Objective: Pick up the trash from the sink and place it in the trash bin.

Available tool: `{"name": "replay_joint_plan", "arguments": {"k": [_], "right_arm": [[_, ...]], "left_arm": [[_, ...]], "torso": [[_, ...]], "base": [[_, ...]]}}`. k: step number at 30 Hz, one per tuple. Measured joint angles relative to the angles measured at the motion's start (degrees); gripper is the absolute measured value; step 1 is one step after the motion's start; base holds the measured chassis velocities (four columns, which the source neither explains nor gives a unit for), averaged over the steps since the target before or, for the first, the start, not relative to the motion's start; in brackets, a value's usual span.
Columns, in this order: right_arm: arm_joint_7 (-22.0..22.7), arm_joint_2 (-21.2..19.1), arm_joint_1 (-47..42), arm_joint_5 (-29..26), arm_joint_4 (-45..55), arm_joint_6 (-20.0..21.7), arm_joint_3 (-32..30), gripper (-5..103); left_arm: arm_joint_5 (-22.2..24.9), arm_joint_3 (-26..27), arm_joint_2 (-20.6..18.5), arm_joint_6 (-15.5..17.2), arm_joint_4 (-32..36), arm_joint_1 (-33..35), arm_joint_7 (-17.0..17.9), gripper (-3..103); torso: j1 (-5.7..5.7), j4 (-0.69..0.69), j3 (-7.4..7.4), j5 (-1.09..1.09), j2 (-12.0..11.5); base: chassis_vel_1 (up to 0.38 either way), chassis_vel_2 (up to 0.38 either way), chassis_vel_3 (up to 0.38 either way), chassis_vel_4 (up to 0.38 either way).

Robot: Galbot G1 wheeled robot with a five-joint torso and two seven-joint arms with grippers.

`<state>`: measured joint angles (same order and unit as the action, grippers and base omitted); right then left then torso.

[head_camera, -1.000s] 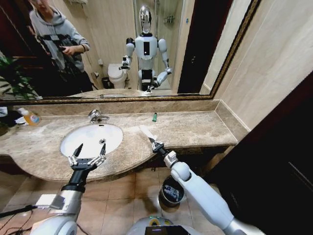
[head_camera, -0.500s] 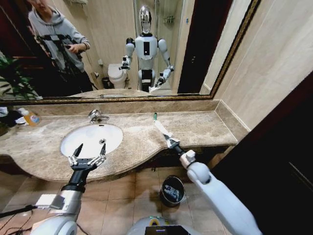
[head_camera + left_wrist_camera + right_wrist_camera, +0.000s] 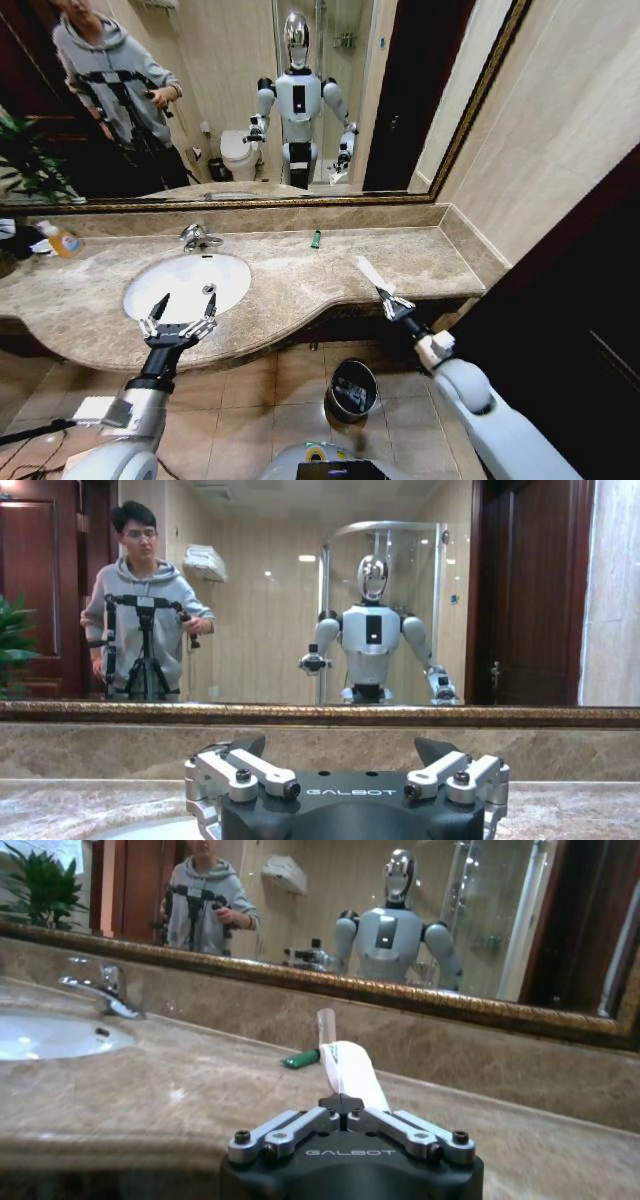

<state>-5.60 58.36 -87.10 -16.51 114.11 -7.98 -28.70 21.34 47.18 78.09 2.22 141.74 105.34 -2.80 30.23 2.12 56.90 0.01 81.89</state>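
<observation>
My right gripper (image 3: 392,301) is shut on a long flat white packet (image 3: 370,272), a piece of the trash, held just above the front edge of the counter's right part. From the right wrist view the packet (image 3: 352,1069) sticks out past the shut gripper (image 3: 345,1104). A tiny green tube (image 3: 316,239) lies on the counter near the back wall, also visible as the tube (image 3: 300,1059). The white oval sink (image 3: 190,285) is at the left. My left gripper (image 3: 180,324) hovers open at the sink's front rim, nothing in it (image 3: 340,747). The black trash bin (image 3: 352,390) stands on the floor below the counter.
A chrome faucet (image 3: 197,237) stands behind the basin. A white-capped orange soap bottle (image 3: 62,238) sits at the far left. The marble countertop (image 3: 420,255) runs to a side wall at the right. A large mirror (image 3: 230,100) backs the counter.
My right arm has swung to the right with the white packet, from beside the sink to the counter's right front edge. The left arm has stayed put.
</observation>
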Motion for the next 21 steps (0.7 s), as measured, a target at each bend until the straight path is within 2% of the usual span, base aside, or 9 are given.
{"name": "replay_joint_plan", "arguments": {"k": [1,7,10,15,17,19,20,21], "right_arm": [[-0.4,1.5,-4.7,1.4,0.9,-1.8,-1.6,0],[-0.6,4.3,-13.1,2.7,2.5,-4.4,-4.5,0],[-1.7,5.5,-17.6,3.2,2.4,-7.4,-6.6,0],[-1.9,6.5,-21.2,5.0,1.9,-9.7,-8.1,0],[-1.9,7.1,-22.0,8.1,-0.2,-11.3,-8.0,0],[-1.9,7.3,-22.0,8.8,-0.8,-11.6,-7.9,0],[-1.9,7.8,-21.7,10.4,-3.2,-12.1,-6.7,0],[-2.5,8.3,-20.2,11.0,-8.7,-10.4,-4.4,0]], "left_arm": [[0.0,0.0,0.0,0.0,0.0,0.0,0.0,100],[0.0,0.0,0.0,0.0,0.0,0.0,0.0,100],[0.0,0.0,0.0,0.0,0.0,0.0,0.0,100],[0.0,0.0,0.0,0.0,0.0,0.0,0.0,100],[0.0,0.0,0.0,0.0,0.0,0.0,0.0,100],[0.0,0.0,0.0,0.0,0.0,0.0,0.0,100],[0.0,0.0,0.0,0.0,0.0,0.0,0.0,100],[0.0,0.0,0.0,0.0,0.0,0.0,0.0,100]], "torso": [[0.0,0.0,0.0,0.0,0.0],[-0.01,-0.01,-0.01,-0.01,0.0],[-0.01,-0.01,0.0,-0.01,0.0],[-0.01,-0.01,0.0,-0.02,0.0],[-0.01,-0.01,0.0,-0.01,0.0],[-0.01,-0.01,0.0,-0.02,0.0],[-0.01,-0.01,0.0,-0.01,0.0],[0.0,-0.01,0.0,-0.02,0.0]], "base": [[0.0,0.0,0.0,0.0],[0.0,0.0,0.0,0.0],[0.0,0.0,0.0,0.0],[0.0,0.0,0.0,0.0],[0.0,0.0,0.0,0.0],[0.0,0.0,0.0,0.0],[0.0,0.0,0.0,0.0],[0.0,0.0,0.0,0.0]]}}
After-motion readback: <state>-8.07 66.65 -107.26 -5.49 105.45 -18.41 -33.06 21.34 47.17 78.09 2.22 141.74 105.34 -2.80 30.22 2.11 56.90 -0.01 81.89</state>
